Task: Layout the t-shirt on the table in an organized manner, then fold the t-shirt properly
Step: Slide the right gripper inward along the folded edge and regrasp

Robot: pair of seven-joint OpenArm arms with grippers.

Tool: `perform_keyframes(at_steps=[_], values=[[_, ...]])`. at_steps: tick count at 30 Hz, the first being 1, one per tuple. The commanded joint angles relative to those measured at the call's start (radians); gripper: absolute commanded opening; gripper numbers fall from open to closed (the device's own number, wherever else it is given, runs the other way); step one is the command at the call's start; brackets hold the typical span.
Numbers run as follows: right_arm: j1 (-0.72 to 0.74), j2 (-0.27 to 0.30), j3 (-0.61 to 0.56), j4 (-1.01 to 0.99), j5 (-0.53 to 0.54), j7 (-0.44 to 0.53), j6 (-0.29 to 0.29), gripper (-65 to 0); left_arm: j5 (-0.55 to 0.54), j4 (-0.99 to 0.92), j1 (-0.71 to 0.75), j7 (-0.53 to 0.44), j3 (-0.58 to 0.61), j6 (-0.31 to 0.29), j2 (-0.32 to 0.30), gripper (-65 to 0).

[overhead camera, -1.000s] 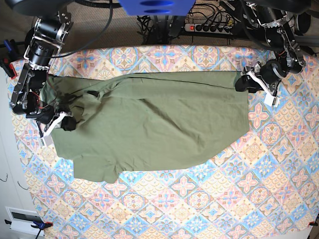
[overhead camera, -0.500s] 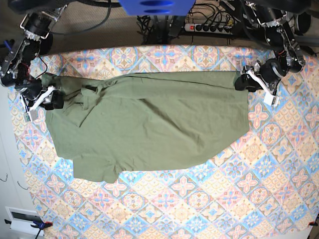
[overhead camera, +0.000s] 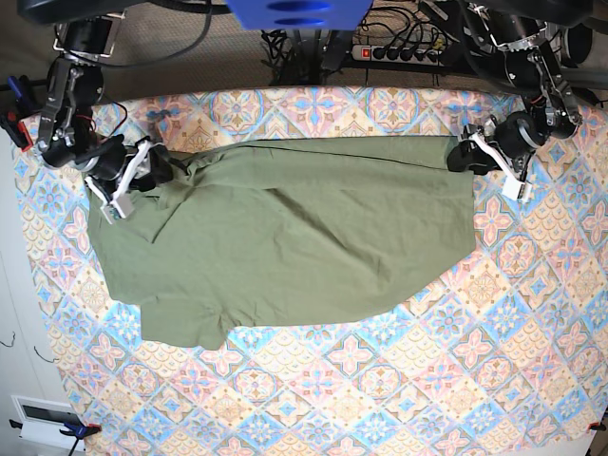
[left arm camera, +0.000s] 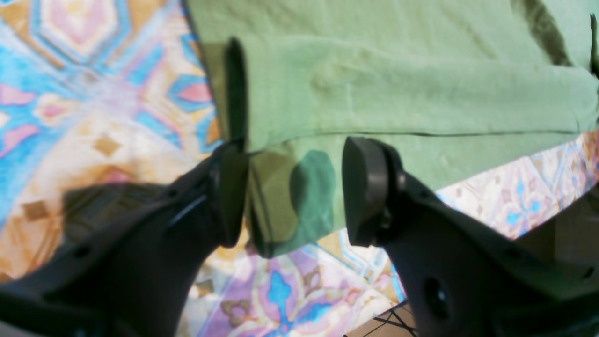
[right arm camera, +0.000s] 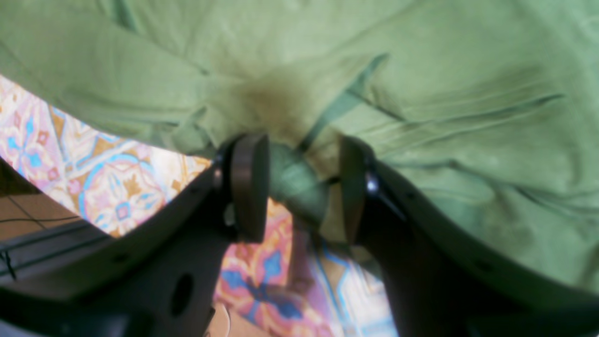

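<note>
A: Olive-green cotton, what does it lie on?
B: The t-shirt [overhead camera: 285,237] is spread across the far half of the table [overhead camera: 399,380], whose cloth carries blue, pink and cream tile medallions. Its far edge runs nearly straight; the end toward the base view's left is rumpled and bunched, the near edge uneven. Beyond the table's far edge, past the shirt, a dark floor shows cables and a power strip [overhead camera: 404,52] with a red switch.

A: And the arm at the shirt's rumpled end?
B: The right gripper [overhead camera: 142,171] reaches in low from beyond the table's corner. In the right wrist view its jaws stand apart, with a small fold of shirt fabric between the pads [right arm camera: 250,187]; the fold is not pinched, so the claw is released.

A: The arm at the shirt's other end?
B: The left gripper [overhead camera: 475,152] comes down from the far side to the shirt's far corner. In the left wrist view its jaws also stand apart, straddling the corner hem; both pads hover above the cloth, touching nothing. Released as well.

A: Any legible writing?
B: None can be read in these views.
</note>
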Motion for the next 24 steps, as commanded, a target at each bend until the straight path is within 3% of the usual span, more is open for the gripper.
perform_keyframes(at_steps=[1, 4, 9, 12, 19, 24], values=[[0.05, -0.013, -0.013, 0.0, 0.03, 0.023, 0.003, -41.0, -0.024, 0.016, -0.007, -0.015, -0.004, -0.005, -0.018, -35.1], [0.087, -0.048, -0.076, -0.06, 0.03, 0.014, 0.003, -41.0, -0.03, 0.018, -0.007, -0.012, -0.004, -0.005, -0.018, -35.1], [0.053, -0.046, -0.158, -0.064, 0.03, 0.014, 0.003, -41.1, -0.076, 0.018, -0.007, -0.01, -0.005, -0.005, -0.048, -35.1], [0.025, -0.014, -0.173, -0.02, 0.03, 0.014, 0.003, -41.1, -0.085, 0.019, -0.007, -0.01, -0.005, -0.005, -0.053, -35.1], [-0.021, 0.015, -0.162, 0.104, 0.03, 0.014, 0.003, -41.1, -0.087, 0.019, -0.012, -0.015, -0.01, -0.005, -0.073, -35.1], [-0.022, 0.015, -0.092, 0.152, 0.03, 0.013, 0.003, -41.1, -0.092, 0.019, -0.015, -0.015, -0.011, -0.005, -0.073, -35.1]])
